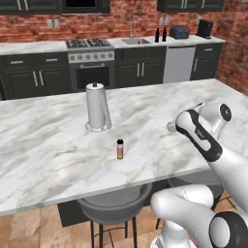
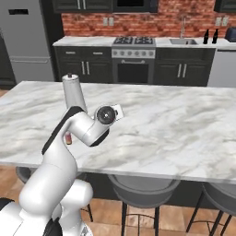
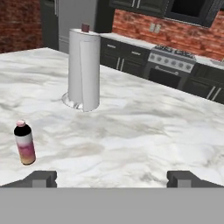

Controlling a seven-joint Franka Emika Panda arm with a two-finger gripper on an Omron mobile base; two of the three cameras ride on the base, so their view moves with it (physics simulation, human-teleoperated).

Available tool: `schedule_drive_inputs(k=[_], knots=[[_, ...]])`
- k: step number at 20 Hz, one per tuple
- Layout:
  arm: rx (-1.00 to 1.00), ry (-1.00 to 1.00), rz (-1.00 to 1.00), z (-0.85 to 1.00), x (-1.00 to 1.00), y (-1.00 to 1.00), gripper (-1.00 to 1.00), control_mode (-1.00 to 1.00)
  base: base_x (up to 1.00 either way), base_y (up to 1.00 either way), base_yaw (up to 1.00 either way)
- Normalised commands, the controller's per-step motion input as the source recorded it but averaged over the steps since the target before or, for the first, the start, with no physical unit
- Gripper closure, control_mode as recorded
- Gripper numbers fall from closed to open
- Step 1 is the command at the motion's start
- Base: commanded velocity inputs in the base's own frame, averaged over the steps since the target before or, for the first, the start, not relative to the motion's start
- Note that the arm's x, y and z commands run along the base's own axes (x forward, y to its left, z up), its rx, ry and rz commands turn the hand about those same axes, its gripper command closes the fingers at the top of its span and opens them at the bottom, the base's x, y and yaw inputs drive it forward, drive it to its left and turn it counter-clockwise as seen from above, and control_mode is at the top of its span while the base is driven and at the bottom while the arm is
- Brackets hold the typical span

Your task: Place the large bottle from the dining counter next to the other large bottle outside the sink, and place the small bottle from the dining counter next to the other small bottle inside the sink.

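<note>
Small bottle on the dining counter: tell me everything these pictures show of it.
The small bottle stands upright on the marble dining counter, touched only by that surface. It has a dark neck and shoulder, a small pinkish cap, and a label that fades from white through pink to orange at the base. It sits in front of the paper towel roll, clearly apart from it. The open pincer hovers short of it, with the bottle off to one side of the fingertips.

**Layout on the dining counter**

You have the small bottle (image 1: 120, 148) standing upright on the counter (image 1: 58, 145), near and in front of the paper towel roll (image 1: 97, 107). Behind the counter, along the far wall, the stove (image 1: 90, 43) sits left of the sink (image 1: 136, 41), with two bottles (image 1: 160, 35) just right of the sink.
</note>
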Motion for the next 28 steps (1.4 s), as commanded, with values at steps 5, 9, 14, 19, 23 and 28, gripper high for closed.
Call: schedule_drive_inputs(k=[5, 9, 14, 19, 23, 28], knots=[[0.00, 0.00, 0.00, 0.00, 0.00, 0.00, -1.00, 1.00, 0.33, 0.12, -0.03], [0.00, 0.00, 0.00, 0.00, 0.00, 0.00, -1.00, 1.00, 0.32, 0.14, -0.03], [0.00, 0.00, 0.00, 0.00, 0.00, 0.00, -1.00, 1.00, 0.29, 0.14, -0.03], [0.00, 0.00, 0.00, 0.00, 0.00, 0.00, -1.00, 1.00, 0.26, 0.14, -0.02], [0.00, 0.00, 0.00, 0.00, 0.00, 0.00, -1.00, 1.00, 0.17, 0.09, 0.00], [0.00, 0.02, 0.00, 0.00, 0.03, 0.01, -1.00, -1.00, 0.05, 0.02, 0.00]])
